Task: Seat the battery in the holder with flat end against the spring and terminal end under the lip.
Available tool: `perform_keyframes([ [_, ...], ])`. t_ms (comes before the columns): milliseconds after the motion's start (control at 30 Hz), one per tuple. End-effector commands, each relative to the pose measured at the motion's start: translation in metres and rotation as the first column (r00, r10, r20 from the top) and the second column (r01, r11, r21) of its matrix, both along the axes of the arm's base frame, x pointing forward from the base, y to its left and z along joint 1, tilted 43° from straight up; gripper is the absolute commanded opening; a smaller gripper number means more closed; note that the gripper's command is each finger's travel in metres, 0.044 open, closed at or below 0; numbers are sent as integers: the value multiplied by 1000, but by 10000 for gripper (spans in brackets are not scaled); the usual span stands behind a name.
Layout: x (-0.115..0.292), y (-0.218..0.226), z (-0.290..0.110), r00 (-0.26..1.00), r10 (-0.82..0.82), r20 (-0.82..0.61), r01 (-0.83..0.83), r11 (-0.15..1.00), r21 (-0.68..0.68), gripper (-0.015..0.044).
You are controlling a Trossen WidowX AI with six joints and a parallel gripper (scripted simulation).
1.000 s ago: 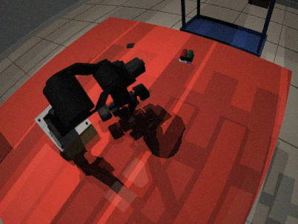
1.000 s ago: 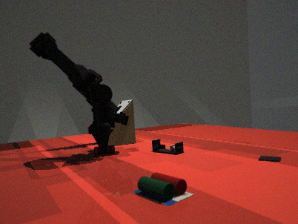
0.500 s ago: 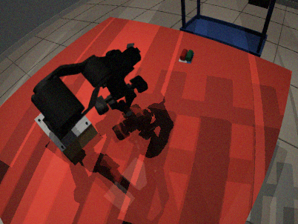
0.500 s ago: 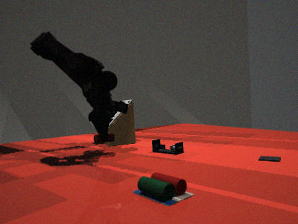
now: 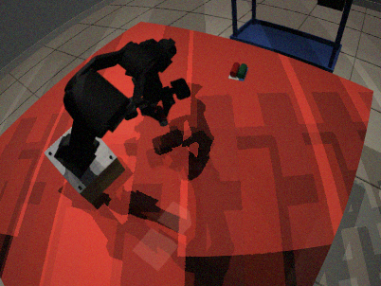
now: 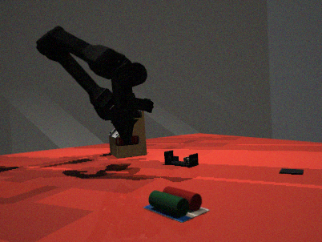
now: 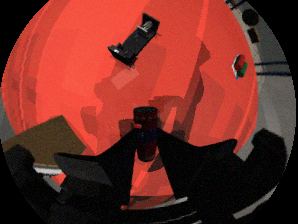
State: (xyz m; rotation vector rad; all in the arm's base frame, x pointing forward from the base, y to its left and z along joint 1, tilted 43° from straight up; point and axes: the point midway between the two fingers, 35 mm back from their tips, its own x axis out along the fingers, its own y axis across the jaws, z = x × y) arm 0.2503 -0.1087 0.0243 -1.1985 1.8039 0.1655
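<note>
The end effector is closed on the battery, a small dark red cylinder. In the wrist view the battery stands between the two black fingers, and its upper end comes out above the fingertips. The fingers are narrow but not fully together, because the battery keeps them apart.

In the exterior view the end effector points down and hangs a little above the red worktop, in front of a tan block that stands near the base of the arm. The red of the battery shows faintly at the fingertips there. I cannot tell from this view if the battery is upright or a little tilted.

The holder is a small black open tray with raised ends. It lies on the worktop, apart from the end effector, to the right of it in the exterior view. In the wrist view the holder is ahead of the fingers, turned at an angle, and nothing is inside it. In the top view the holder is hidden behind the arm.

Far from the arm, a green cylinder and a red cylinder lie side by side, touching, on a thin blue and white pad. A flat black plate lies alone at the right of the worktop. A blue frame stands on the floor behind the worktop.
</note>
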Motion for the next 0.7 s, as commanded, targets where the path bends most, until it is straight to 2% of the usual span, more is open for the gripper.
perform_keyframes([
  [0,15,11,-9,997,-56,48,56,998,5,86],
  [333,53,45,-35,943,-256,210,263,965,-3,86],
  [667,84,88,-75,819,-435,375,462,887,20,86],
])
